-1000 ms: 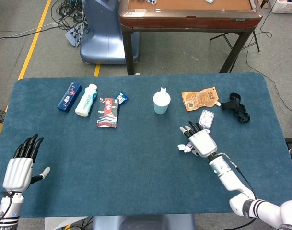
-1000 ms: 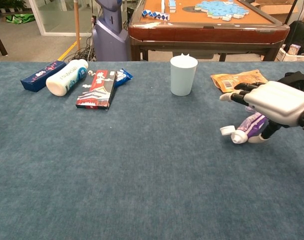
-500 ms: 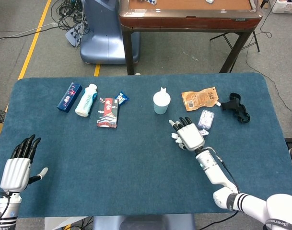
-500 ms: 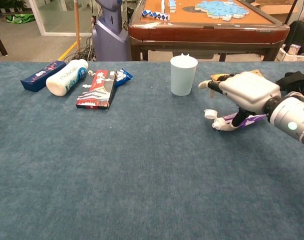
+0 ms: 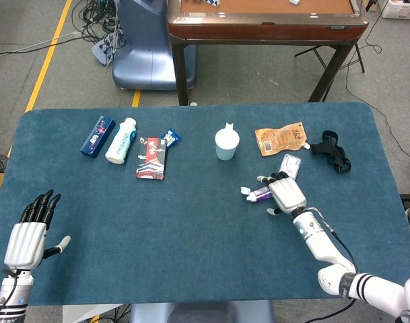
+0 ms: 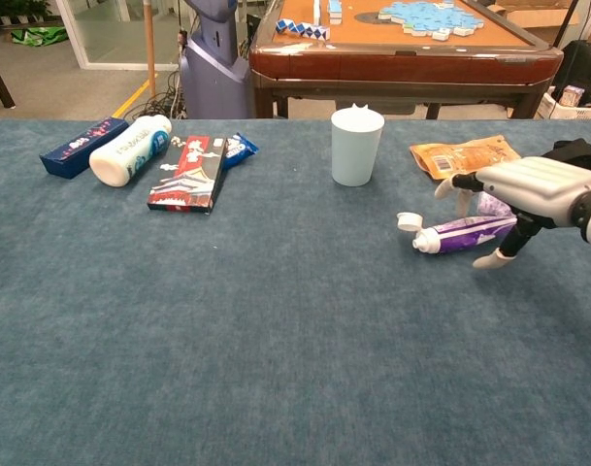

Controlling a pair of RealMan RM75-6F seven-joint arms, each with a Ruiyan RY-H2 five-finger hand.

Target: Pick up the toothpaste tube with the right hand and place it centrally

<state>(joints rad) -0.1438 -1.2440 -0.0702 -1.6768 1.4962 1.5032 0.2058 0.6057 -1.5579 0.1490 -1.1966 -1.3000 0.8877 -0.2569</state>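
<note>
step: release judged under way | toothpaste tube [image 6: 467, 233] laid flat on bench [image 6: 276, 349], cap open, pointing toward middle, short of centre | right hand [image 6: 533, 190] arched over tail, fingers [image 6: 448, 184] spread, nothing gripped | left hand [image 5: 28, 235] idle, fingers extended

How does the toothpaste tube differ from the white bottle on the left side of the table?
The toothpaste tube is purple, slim, its flip cap open, under the right robot hand. The white bottle is fatter, mostly white, capped, far from either hand, between two boxes. Both lie on their sides on the blue table.
</note>
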